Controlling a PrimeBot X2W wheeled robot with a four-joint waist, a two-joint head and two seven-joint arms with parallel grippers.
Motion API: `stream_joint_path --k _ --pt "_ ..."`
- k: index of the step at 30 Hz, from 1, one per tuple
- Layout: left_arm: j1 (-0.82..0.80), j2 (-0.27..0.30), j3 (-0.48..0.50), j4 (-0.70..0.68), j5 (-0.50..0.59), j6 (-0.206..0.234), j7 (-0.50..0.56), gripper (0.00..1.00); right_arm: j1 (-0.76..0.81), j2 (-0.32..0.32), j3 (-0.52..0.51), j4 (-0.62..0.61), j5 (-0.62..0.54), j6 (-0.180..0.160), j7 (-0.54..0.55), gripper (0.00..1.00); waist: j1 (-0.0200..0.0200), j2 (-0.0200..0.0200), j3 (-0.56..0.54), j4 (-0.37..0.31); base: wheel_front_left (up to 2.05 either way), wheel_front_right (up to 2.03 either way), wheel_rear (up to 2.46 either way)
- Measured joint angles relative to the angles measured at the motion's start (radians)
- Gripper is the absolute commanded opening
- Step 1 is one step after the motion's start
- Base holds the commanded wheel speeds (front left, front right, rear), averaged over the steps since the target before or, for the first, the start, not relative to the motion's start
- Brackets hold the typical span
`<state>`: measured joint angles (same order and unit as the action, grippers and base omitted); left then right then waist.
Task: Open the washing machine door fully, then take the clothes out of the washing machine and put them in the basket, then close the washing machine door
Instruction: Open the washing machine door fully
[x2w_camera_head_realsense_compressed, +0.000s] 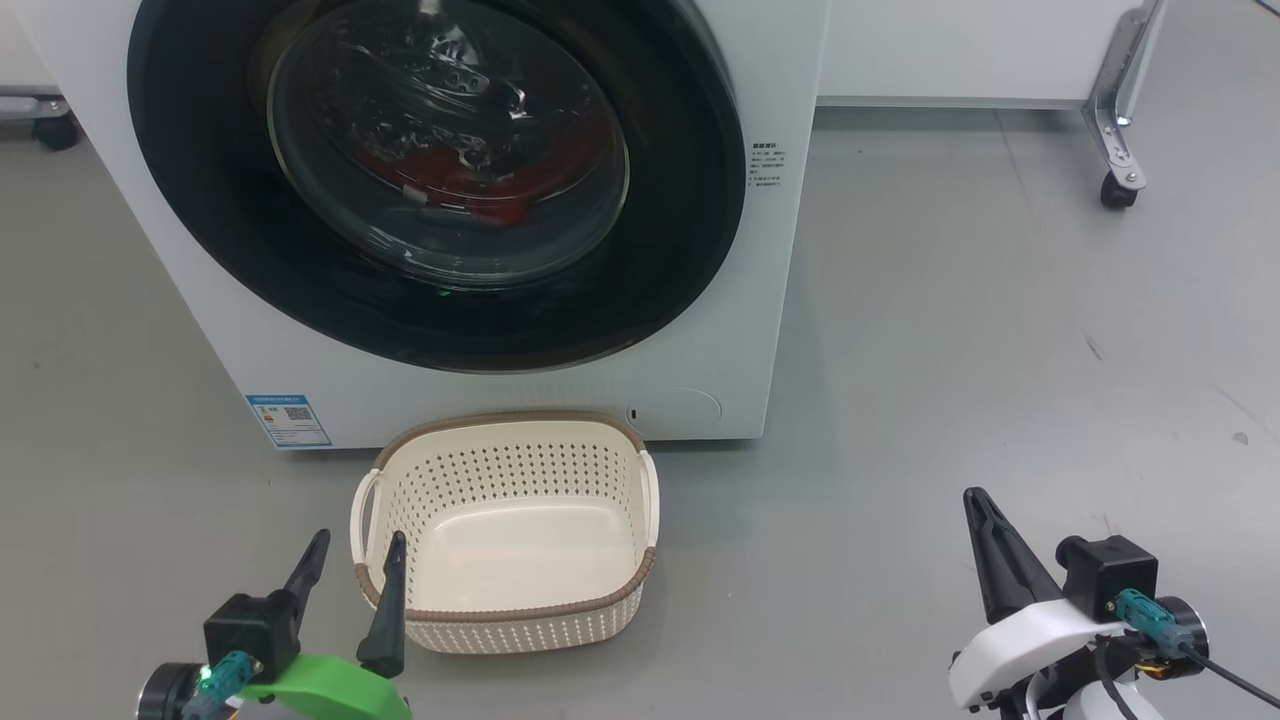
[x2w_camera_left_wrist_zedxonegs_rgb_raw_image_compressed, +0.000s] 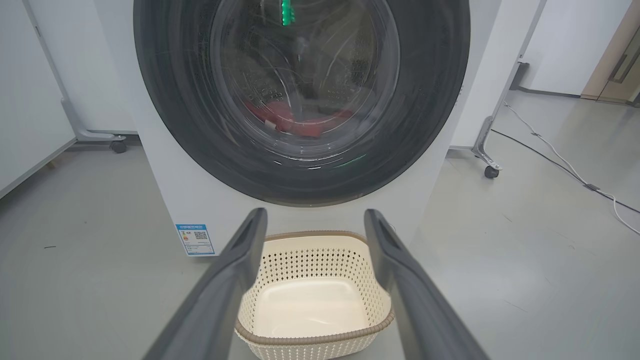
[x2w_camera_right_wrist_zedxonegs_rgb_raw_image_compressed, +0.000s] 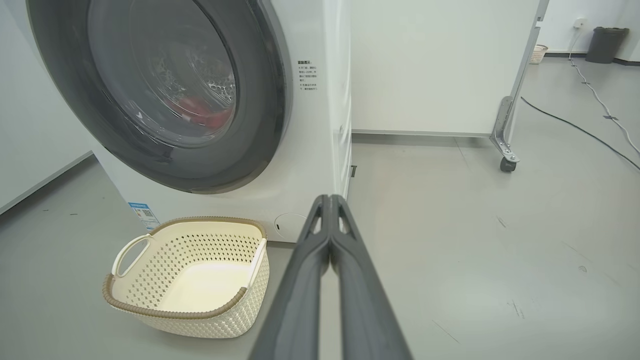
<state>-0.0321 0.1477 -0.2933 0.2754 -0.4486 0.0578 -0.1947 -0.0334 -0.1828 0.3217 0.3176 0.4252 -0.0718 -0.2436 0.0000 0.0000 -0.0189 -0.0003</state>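
Observation:
The white washing machine (x2w_camera_head_realsense_compressed: 790, 250) stands ahead with its round black-rimmed door (x2w_camera_head_realsense_compressed: 680, 200) flat against the front. Red clothes (x2w_camera_head_realsense_compressed: 500, 185) show through the glass window, also in the left wrist view (x2w_camera_left_wrist_zedxonegs_rgb_raw_image_compressed: 280, 116). The cream perforated basket (x2w_camera_head_realsense_compressed: 505, 425) sits on the floor right in front of the machine, with nothing inside. My left gripper (x2w_camera_head_realsense_compressed: 355, 550) is open, low at the basket's left near corner. My right gripper (x2w_camera_head_realsense_compressed: 975, 500) is shut on nothing, off to the right over bare floor; its fingers (x2w_camera_right_wrist_zedxonegs_rgb_raw_image_compressed: 330, 205) press together in the right wrist view.
Grey floor spreads to the right of the machine. A white panel on a wheeled metal leg (x2w_camera_head_realsense_compressed: 1118, 150) stands at the back right. Cables (x2w_camera_right_wrist_zedxonegs_rgb_raw_image_compressed: 575, 127) run across the floor far right. A blue sticker (x2w_camera_head_realsense_compressed: 288, 420) marks the machine's lower left.

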Motion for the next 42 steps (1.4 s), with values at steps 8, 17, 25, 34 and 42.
stream_joint_path --k 8,17,25,34,42 --pt "-0.001 -0.002 -0.004 -0.001 0.003 0.000 0.000 1.00 0.000 0.046 -0.026 -0.005 0.089 0.040 0.000 0.00 0.0001 0.0000 0.007 0.005 0.00 0.00 0.00" --pt "-0.026 -0.003 -0.012 -0.022 0.003 0.000 0.000 1.00 -0.003 0.134 -0.134 -0.044 0.364 0.122 0.015 0.00 0.0000 0.0000 0.040 0.019 0.00 0.00 0.00" --pt "-0.057 -0.004 -0.013 -0.045 0.008 0.000 0.000 1.00 -0.088 0.146 -0.233 -0.073 0.712 0.166 0.118 0.00 0.0000 0.0000 0.096 0.035 0.00 0.00 0.00" --pt "-0.123 -0.005 -0.019 -0.065 0.009 -0.004 0.000 1.00 -0.252 0.141 -0.330 -0.101 1.076 0.166 0.275 0.00 0.0000 0.0000 0.181 0.066 0.00 0.00 0.00" --pt "-0.174 -0.025 -0.031 -0.084 0.006 -0.022 0.000 1.00 -0.399 0.135 -0.353 -0.110 1.197 0.135 0.394 0.00 0.0000 0.0000 0.250 0.098 0.00 0.00 0.00"
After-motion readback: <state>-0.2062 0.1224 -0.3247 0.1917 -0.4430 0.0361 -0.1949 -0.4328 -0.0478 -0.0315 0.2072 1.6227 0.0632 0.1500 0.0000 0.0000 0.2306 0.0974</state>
